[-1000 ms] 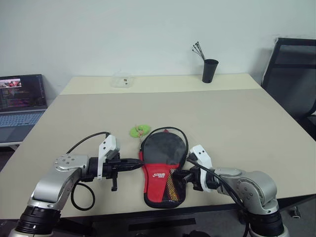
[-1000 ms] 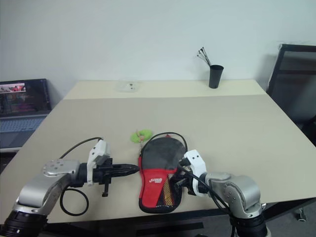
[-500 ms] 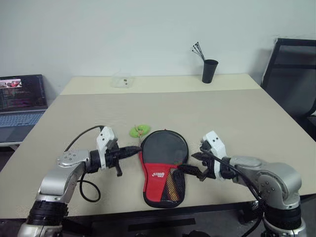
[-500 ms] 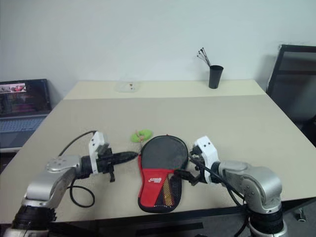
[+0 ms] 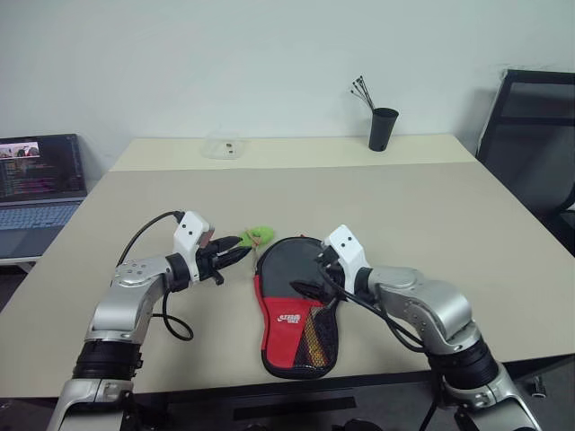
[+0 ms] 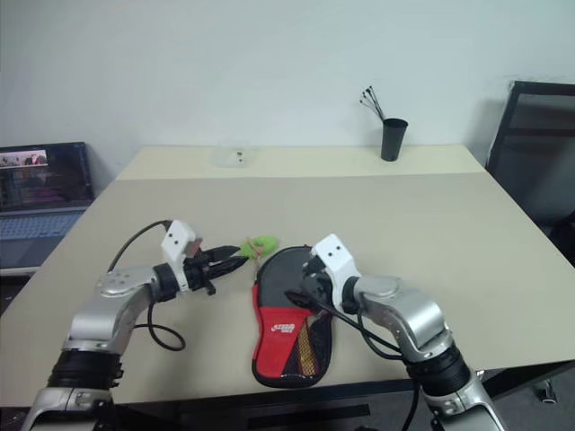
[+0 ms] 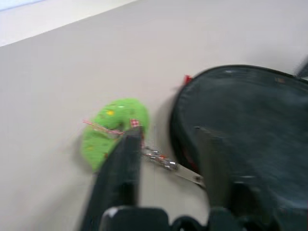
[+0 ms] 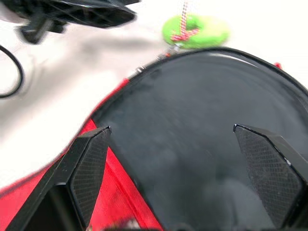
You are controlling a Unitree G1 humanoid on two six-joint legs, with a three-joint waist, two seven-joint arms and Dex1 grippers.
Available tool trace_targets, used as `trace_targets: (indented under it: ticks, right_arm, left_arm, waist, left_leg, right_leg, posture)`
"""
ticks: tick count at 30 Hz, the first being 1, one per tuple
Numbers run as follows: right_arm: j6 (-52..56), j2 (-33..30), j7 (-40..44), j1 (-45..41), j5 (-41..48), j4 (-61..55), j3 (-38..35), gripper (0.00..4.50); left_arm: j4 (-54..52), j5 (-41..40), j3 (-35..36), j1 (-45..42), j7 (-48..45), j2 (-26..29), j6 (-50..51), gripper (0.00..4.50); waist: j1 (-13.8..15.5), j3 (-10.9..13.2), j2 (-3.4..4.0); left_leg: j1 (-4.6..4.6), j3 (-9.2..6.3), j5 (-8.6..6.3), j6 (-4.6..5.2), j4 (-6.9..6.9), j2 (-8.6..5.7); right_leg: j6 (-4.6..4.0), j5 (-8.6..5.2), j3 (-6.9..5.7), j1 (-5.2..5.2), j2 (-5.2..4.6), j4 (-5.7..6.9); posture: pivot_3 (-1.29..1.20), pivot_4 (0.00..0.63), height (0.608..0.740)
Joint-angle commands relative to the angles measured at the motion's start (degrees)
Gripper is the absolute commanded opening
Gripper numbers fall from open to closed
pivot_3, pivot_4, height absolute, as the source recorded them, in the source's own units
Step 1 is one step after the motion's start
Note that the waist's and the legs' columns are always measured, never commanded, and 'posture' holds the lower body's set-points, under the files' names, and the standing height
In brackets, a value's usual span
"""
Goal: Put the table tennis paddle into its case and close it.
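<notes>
Near the front edge of the table [image 5: 422,215] you have the case [image 5: 296,310] lying flat, round end at 12 o'clock and the narrow red-and-mesh end at 6 o'clock. You can take the table tennis paddle to be inside already, since no blade or handle shows bare; how far the zipper rim is run round you cannot tell from these views. Expect the case to handle light and soft: the fabric will give and slide on the smooth top, while the paddle inside should keep it fairly stiff and flat. Your best hold for closing is the green pull tag [image 7: 113,131], lying on the table just off the round end at about 11 o'clock, joined to the rim by a short metal chain; pin the body while you draw it.

Your left gripper [image 5: 235,253] comes in from 9 o'clock with its fingers part spread, their tips at the tag and chain, pinching nothing yet. Your right gripper [image 8: 183,173] hangs over the round black part of the case with its fingers spread wide, holding nothing; whether they touch the fabric you cannot tell
</notes>
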Motion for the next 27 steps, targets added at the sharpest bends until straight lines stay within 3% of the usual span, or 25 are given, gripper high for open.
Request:
trace_targets:
  ticks: [1, 4, 17, 27]
  right_arm:
    - [-2.4, 1.1, -0.1, -0.9, -1.1, -0.4, 0.6, 4.50]
    - [-3.0, 2.4, -0.4, -0.9, -1.8, 0.5, 0.4, 4.50]
    - [-4.1, 5.1, -1.4, -0.8, -3.8, 1.8, -0.1, 4.50]
    - [-3.8, 5.3, -2.4, -0.4, -4.3, 1.1, -0.3, 4.50]
  left_arm:
    - [4.4, 2.3, -0.5, -4.2, 2.5, -1.2, -1.4, 3.34]
    - [10.8, 4.7, -1.2, -8.4, 4.9, -2.8, -2.8, 4.43]
    - [38.2, 10.9, -3.6, -25.1, 7.9, -8.1, -1.4, 4.47]
    - [45.0, 12.3, -4.0, -26.8, 5.0, -10.1, -0.9, 4.47]
  waist:
    - [0.0, 0.0, -0.02]
    - [0.1, -0.1, -0.08]
    - [0.0, -0.1, -0.11]
    - [0.0, -0.1, -0.13]
  left_leg:
    - [0.00, 0.00, 0.00, 0.00, 0.00, 0.00]
    - [0.00, -0.02, 0.00, 0.00, 0.02, -0.01]
    - [-0.07, -0.04, 0.00, 0.00, 0.06, -0.03]
    - [-0.05, -0.05, 0.01, -0.01, 0.07, -0.06]
  right_leg:
    - [0.00, 0.00, 0.00, 0.00, 0.00, 0.00]
    - [0.01, 0.01, -0.03, 0.01, 0.00, 0.01]
    - [0.02, 0.02, -0.10, -0.01, 0.04, 0.01]
    - [0.02, 0.02, -0.12, 0.01, 0.02, 0.03]
  posture:
    - [0.00, 0.150, 0.740]
    - [0.00, 0.150, 0.740]
    - [0.00, 0.150, 0.740]
    - [0.00, 0.150, 0.740]
